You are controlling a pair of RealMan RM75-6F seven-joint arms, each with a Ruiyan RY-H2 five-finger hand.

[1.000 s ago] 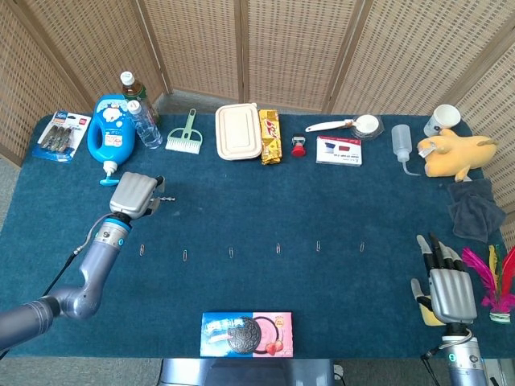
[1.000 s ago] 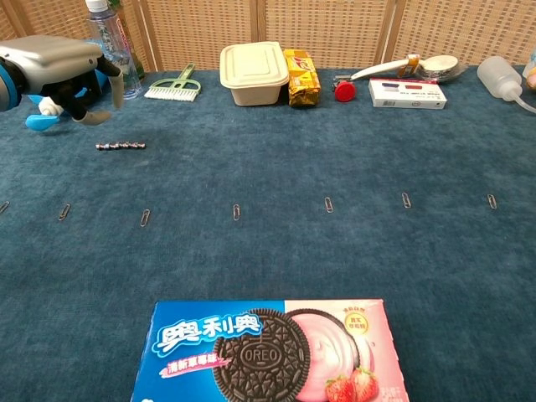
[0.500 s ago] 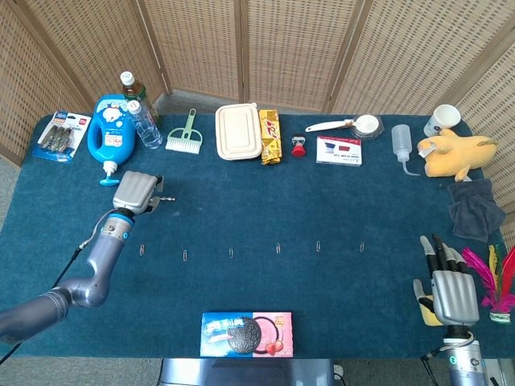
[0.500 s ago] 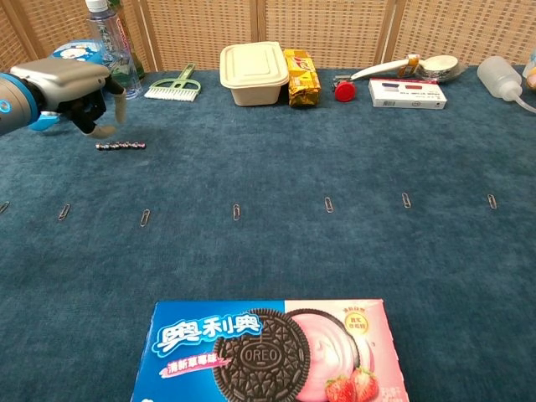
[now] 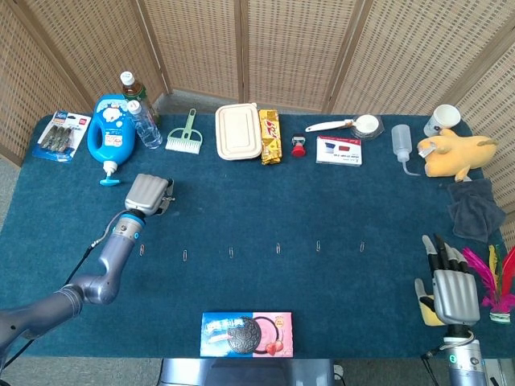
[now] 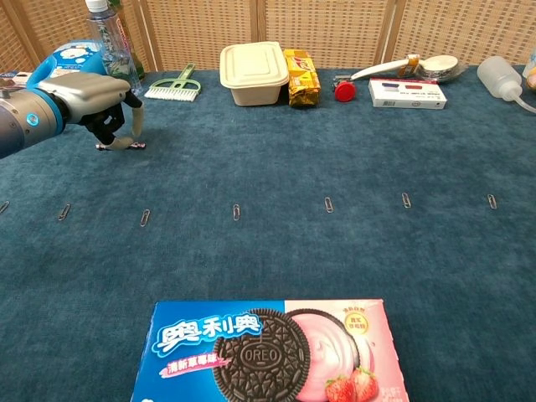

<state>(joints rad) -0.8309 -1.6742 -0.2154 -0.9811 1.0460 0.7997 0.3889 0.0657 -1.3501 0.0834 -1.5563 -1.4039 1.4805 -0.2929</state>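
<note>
My left hand point(image 6: 96, 99) has its fingers point(image 6: 134, 117) curled down over the small dark metal drill bit point(image 6: 126, 146) lying on the blue counter point(image 6: 335, 251); can't tell if it's pinched. At my 9 o'clock the thin bit could roll or slip out; a shallow pinch would cause it. My right hand point(image 5: 449, 293) rests spread, holding nothing, at 5 o'clock.

bare cloth ahead, paperclip row point(image 6: 236, 212) behind

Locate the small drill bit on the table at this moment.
In the chest view the drill bit lies far left on the blue table, under the left hand's fingers, before the blue detergent bottle.
</note>
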